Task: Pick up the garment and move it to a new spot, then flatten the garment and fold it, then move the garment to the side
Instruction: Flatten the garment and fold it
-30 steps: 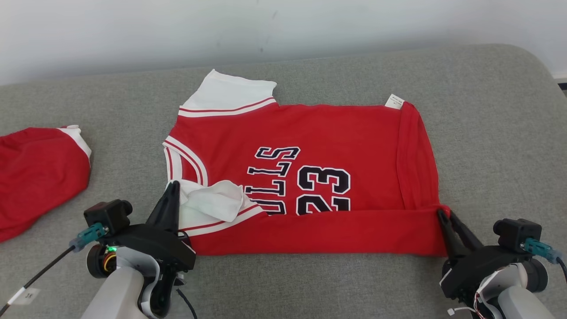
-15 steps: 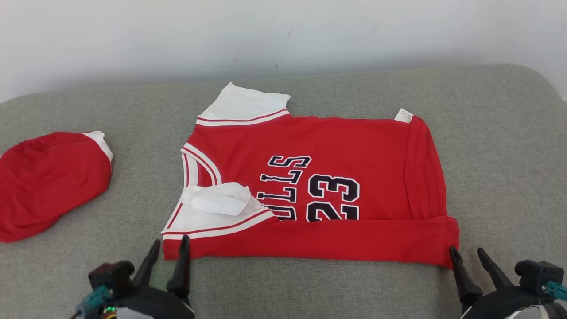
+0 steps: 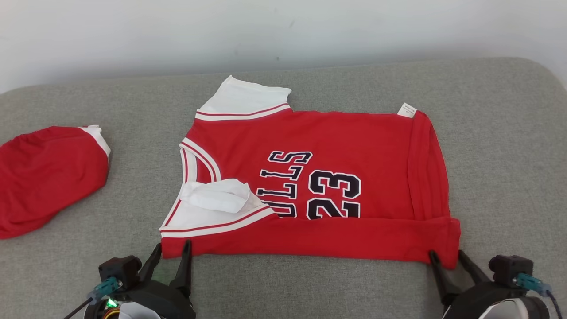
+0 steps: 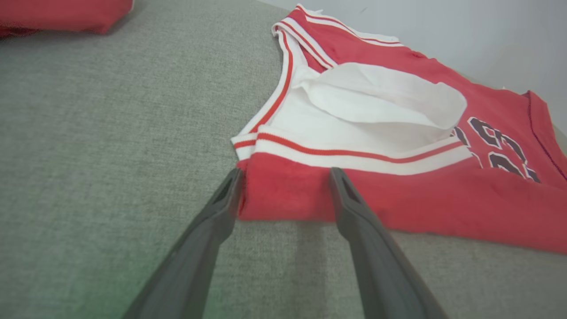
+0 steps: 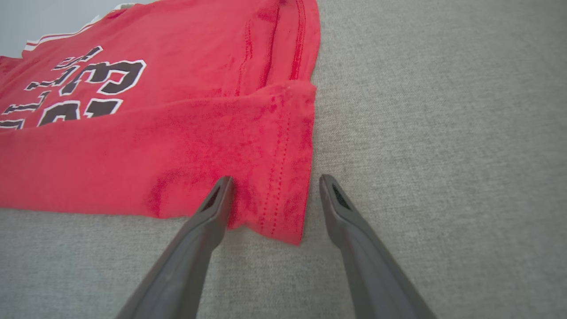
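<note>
The garment [image 3: 336, 133] is a red jersey with white trim and dark "BULLS 23" lettering. It lies flat on the grey cushion [image 3: 500, 155], its near edge folded up over the print. My left gripper [image 3: 172, 246] stands open at the near left corner of that fold, one finger on each side of the corner [image 4: 283, 199]. My right gripper [image 3: 446, 254] is open too, straddling the near right corner [image 5: 274, 195]. Neither pair of jaws pinches the cloth. A white sleeve [image 4: 381, 95] lies crumpled on the jersey's left part.
A second red garment with white trim [image 3: 44, 177] lies at the cushion's far left, also seen as the red cloth [image 4: 62, 13] at the top of the left wrist view. A pale wall [image 3: 283, 31] runs behind the cushion. Bare grey cushion [image 5: 443, 110] lies right of the jersey.
Both grippers were shut on the folded edge earlier. They have opened, let the fold drop and drawn back to the near corners. The head camera has shifted a little.
</note>
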